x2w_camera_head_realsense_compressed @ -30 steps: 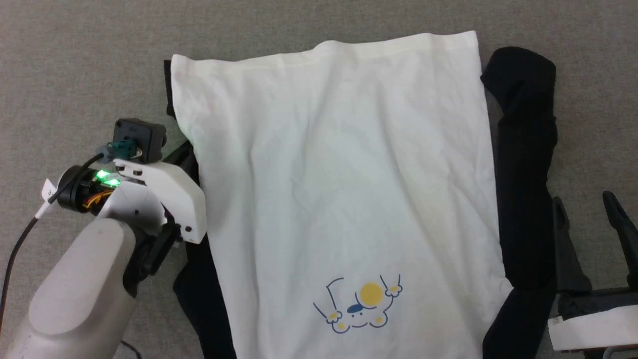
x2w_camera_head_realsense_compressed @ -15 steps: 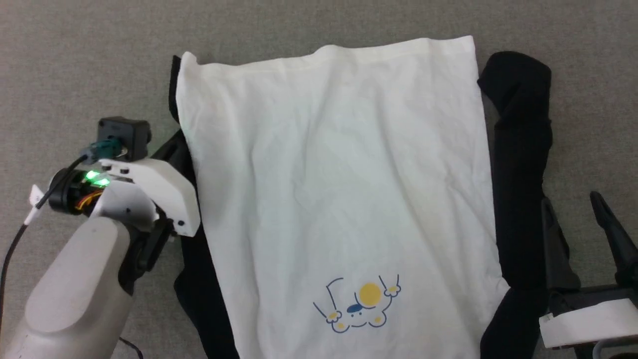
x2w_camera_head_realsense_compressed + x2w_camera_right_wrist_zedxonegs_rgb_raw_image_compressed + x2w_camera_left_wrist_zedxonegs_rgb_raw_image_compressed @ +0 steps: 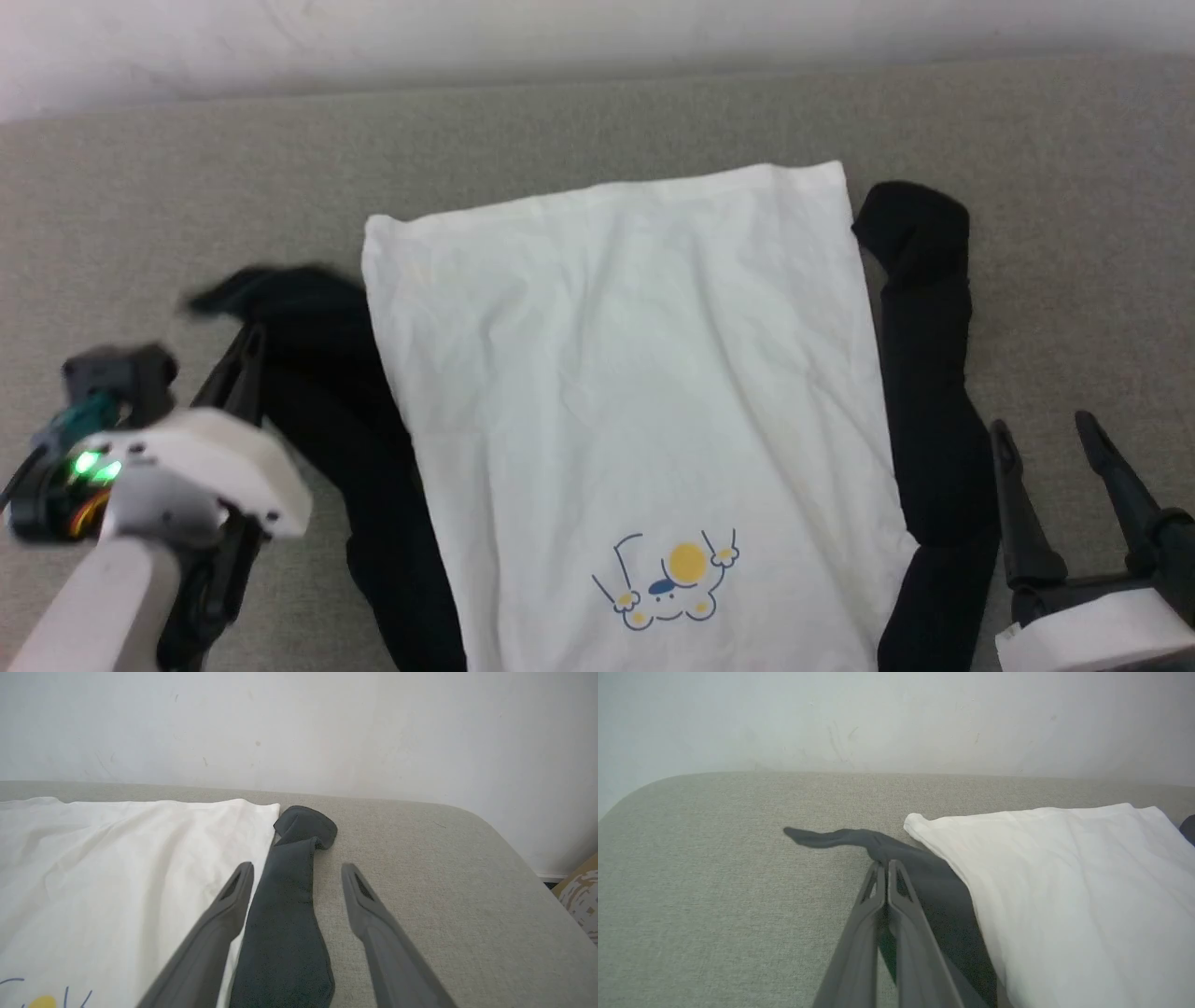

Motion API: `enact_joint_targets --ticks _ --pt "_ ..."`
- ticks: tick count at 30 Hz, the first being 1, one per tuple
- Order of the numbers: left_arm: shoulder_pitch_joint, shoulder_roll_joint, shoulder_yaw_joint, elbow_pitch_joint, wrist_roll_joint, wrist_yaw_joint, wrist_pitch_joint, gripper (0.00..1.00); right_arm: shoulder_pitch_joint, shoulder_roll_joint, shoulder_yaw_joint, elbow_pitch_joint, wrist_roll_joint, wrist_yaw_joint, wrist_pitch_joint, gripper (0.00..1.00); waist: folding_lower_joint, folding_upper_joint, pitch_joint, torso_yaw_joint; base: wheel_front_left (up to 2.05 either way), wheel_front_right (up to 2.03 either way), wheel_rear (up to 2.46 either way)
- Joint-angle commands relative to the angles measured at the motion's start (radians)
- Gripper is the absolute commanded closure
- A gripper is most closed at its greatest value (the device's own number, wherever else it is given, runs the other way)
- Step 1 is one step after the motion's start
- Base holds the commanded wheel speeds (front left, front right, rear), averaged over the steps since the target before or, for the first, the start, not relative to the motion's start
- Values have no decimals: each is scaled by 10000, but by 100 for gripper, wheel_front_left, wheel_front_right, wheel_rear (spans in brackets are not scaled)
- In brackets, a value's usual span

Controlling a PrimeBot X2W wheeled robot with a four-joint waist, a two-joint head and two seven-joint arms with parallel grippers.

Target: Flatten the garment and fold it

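One sleeve [image 3: 840, 837] of the garment [image 3: 635, 373] sits pinched in the left pincer [image 3: 883, 863].

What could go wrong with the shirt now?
1. The left gripper is shut on the left sleeve right beside the white body; a hard pull might drag and wrinkle that body.
2. The right sleeve has its end doubled over, and the open right gripper isn't holding it; folding now would probably trap that lump.
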Motion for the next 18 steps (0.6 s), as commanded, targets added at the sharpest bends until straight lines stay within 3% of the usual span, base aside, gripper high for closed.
enact_joint_targets --ticks 1,10,18 --pt "423 105 172 -232 -85 186 -103 100 117 28 -17 22 96 -9 -69 0 1 0 -676 105 0 0 0" --pt "3696 449 2160 -2006 -902 1357 -855 100 646 28 -113 165 351 -9 -75 0 1 0 -1600 276 0 0 0" --pt "6048 357 4090 -2998 -1700 1732 -1442 100 1030 28 -178 200 495 -9 -95 0 1 0 -2043 529 0 0 0"
